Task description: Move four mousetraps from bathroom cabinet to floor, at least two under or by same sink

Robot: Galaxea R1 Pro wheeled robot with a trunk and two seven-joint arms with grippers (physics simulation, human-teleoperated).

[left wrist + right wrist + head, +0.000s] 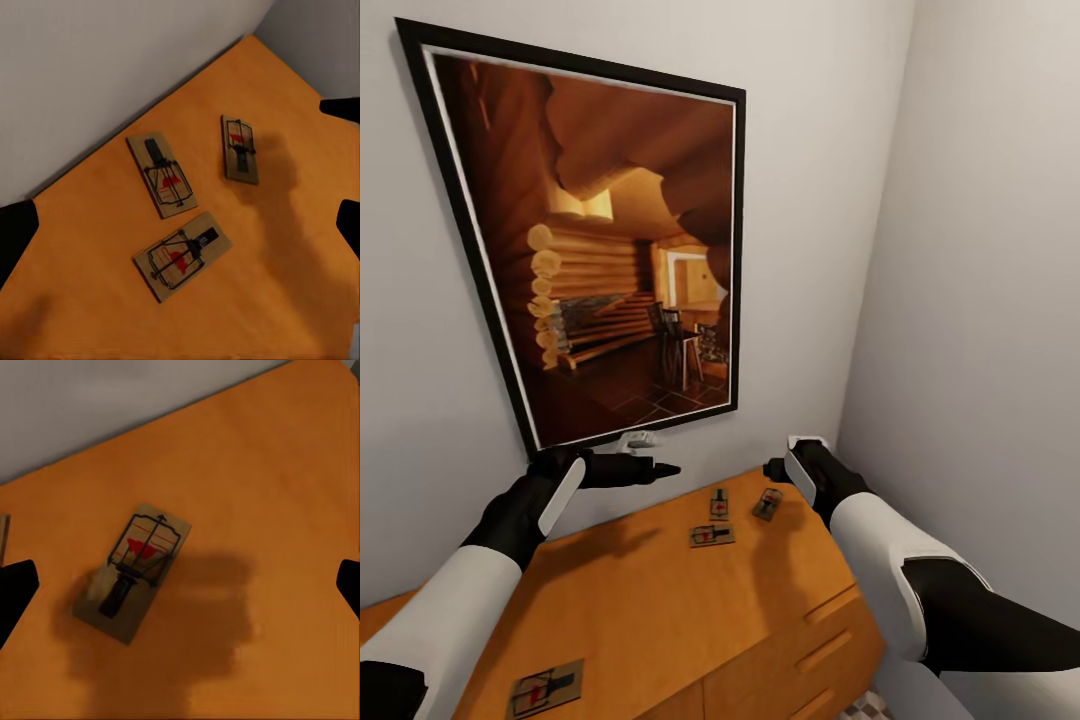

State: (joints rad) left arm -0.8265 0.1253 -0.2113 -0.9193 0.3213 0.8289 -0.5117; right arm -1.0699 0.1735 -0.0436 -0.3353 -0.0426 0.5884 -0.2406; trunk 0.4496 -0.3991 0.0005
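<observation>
On the left, near edge of the cabinet top, one mousetrap lies alone, well apart from the others. The left tool hovers above the desk surface near the wall under the framed picture; in the left wrist view its dark fingertips show at the frame edges w/ a wide gap, so it is released and holds nothing.

Mid-desk, toward the far right corner, sit three traps: the nearest trap, a second trap just beyond it, and the right trap beside that. None touch.

The right tool hangs directly over the right trap, casting its shadow on it; the right wrist view shows that trap between spread fingertips, so it is also released, nothing gripped. No trap has left the cabinet yet, so the task looks barely begun.

Risks, as a judgement: the traps are flat and thin, so a descent that is off-centre could push the board across the smooth wood instead of pinching it, poss. knocking it into its neighbour. Closing on the wire spring rather than the board edges could give a slippy hold. The side wall is close to the right arm, so a wide swing may collide w/ it.
</observation>
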